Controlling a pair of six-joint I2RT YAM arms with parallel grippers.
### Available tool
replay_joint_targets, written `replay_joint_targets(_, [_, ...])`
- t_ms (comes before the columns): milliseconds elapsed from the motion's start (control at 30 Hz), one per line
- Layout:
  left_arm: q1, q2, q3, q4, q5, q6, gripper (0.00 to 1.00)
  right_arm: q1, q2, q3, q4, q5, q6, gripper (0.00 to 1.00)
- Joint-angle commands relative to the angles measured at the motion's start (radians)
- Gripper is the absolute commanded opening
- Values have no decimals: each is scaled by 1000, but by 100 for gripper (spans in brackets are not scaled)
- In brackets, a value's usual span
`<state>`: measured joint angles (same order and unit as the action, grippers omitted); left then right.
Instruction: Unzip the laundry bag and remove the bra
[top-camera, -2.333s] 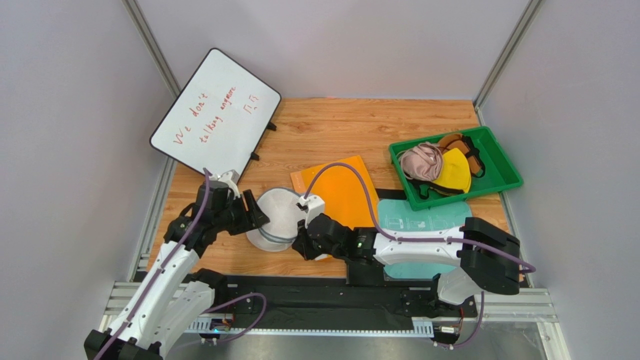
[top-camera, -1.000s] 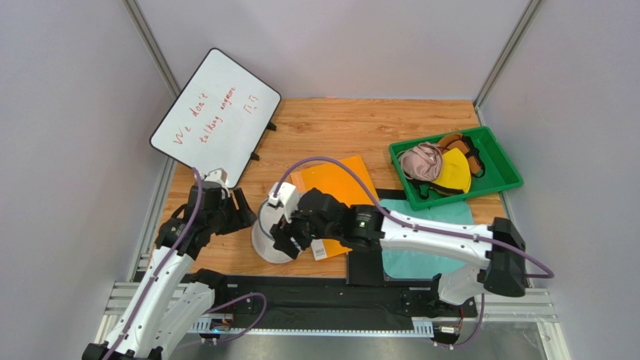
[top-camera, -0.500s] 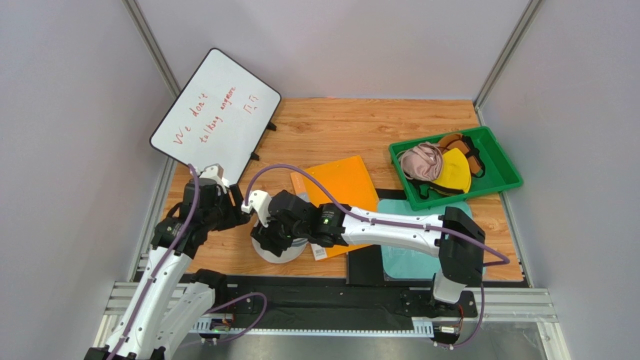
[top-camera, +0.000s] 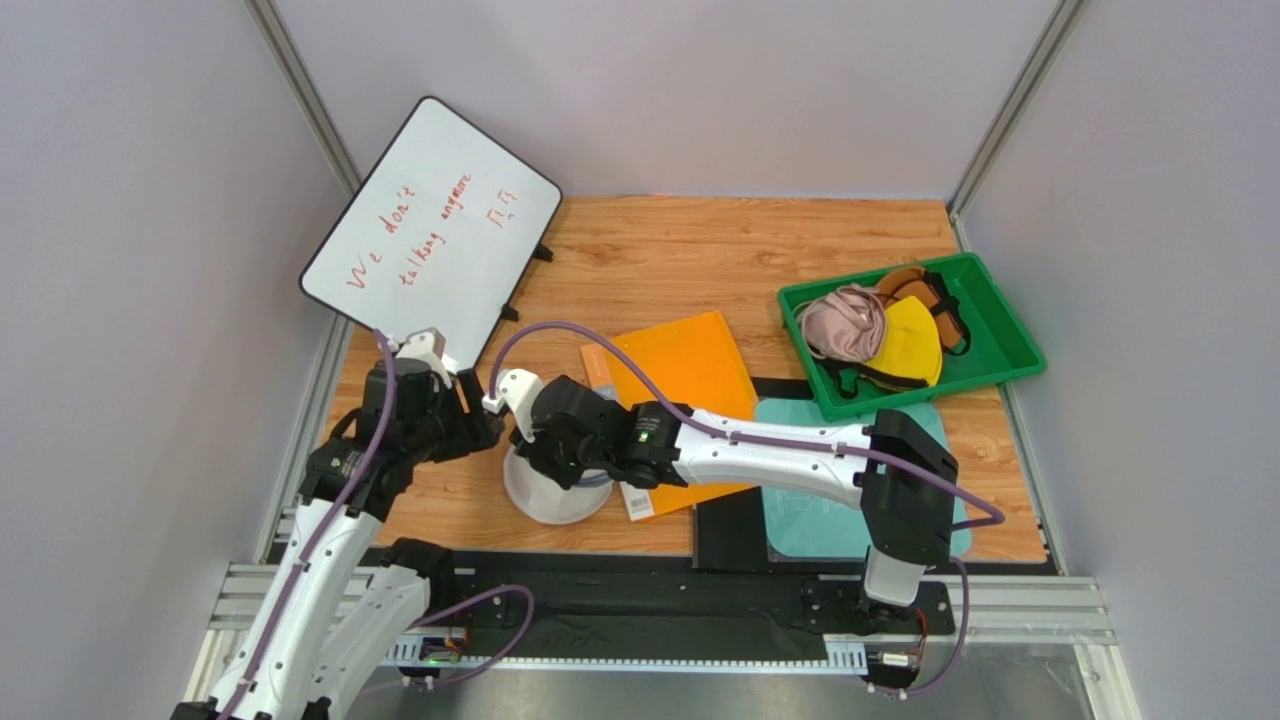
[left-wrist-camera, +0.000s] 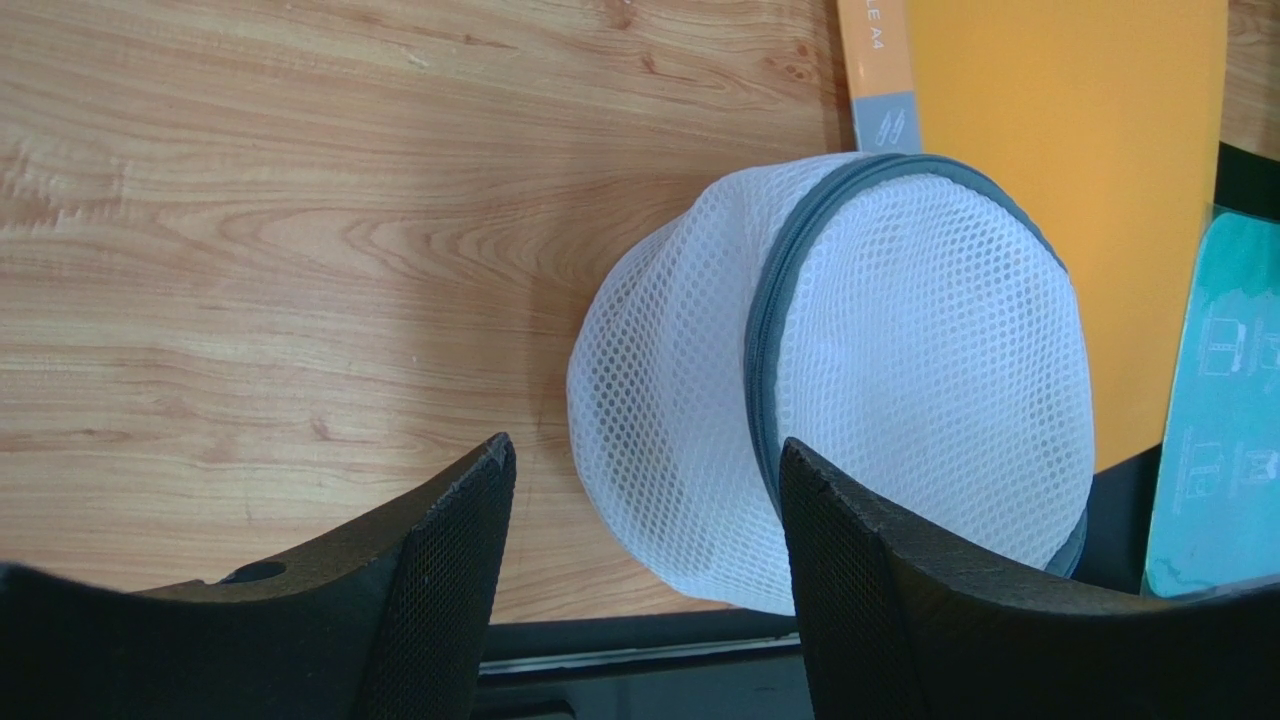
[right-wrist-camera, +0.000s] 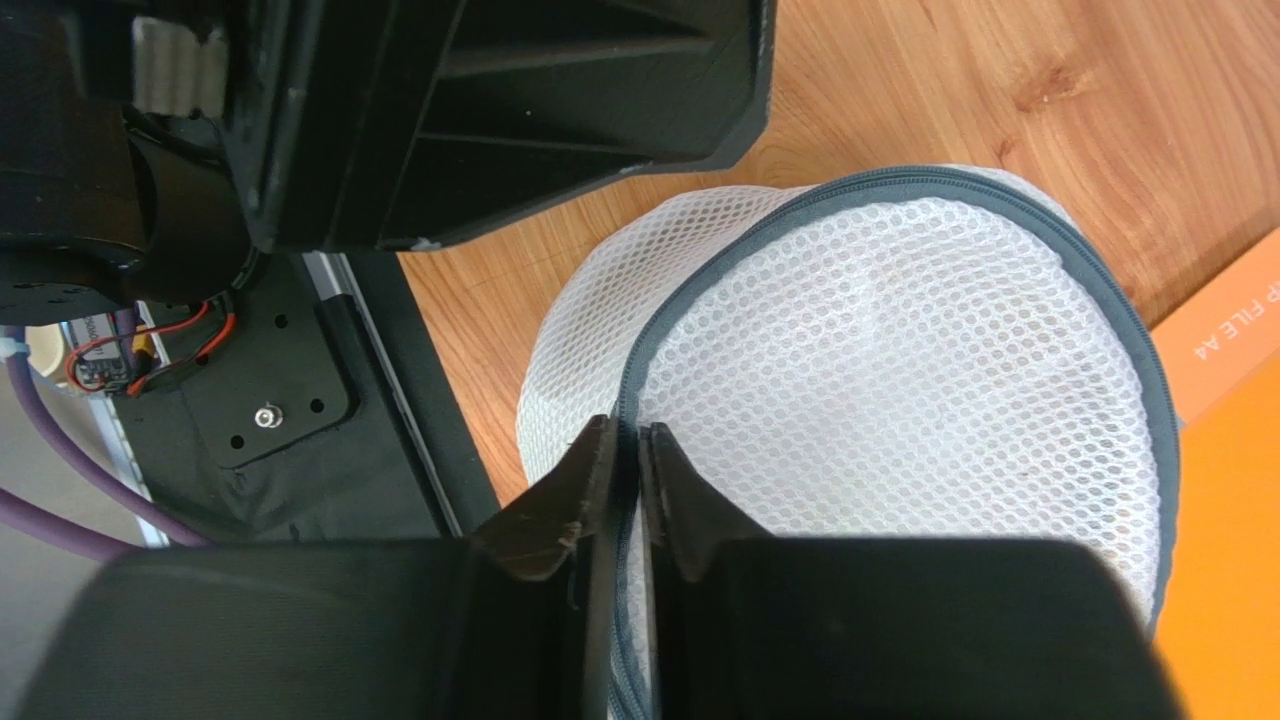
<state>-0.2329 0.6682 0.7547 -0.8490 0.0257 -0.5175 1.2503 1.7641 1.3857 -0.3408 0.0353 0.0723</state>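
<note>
Right wrist view: right claw (right-wrist-camera: 628, 438) clamped on the bag (right-wrist-camera: 902, 420) zipper (right-wrist-camera: 706, 293) to drag it open; left claw (left-wrist-camera: 643, 450) gaping nearby, probably to brace.

Overhead, close wrists — shared laundry bag (top-camera: 550, 497)

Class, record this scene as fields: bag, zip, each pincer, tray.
bag: white mesh drum on the table, beside an orange folder
zip: closed where visible
left pincer: open, facing the bag
right pincer: shut on the bag's zip rim
tray: green, far right, bras piled inside
</note>
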Motion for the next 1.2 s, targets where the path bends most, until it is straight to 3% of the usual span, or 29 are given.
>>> replay_joint_targets(0, [7,-10,21,7,13,17,71,-5,-8,44,14,44,14,5])
replay_joint_targets(33, [7,-15,20,7,14,17,71,-5,-14,41,16,52,23,0])
replay_joint_targets(333, [6,-36,15,18,57,7,70,-11,-143,-39,62,189,118,0])
replay_joint_targets(667, [6,-75,-74,183,259,-107,68,-12,-276,-157,131,268,182,0])
replay_joint_targets(1167, [6,16,-152,257,281,-131,65,-12,-390,-251,154,291,215,0])
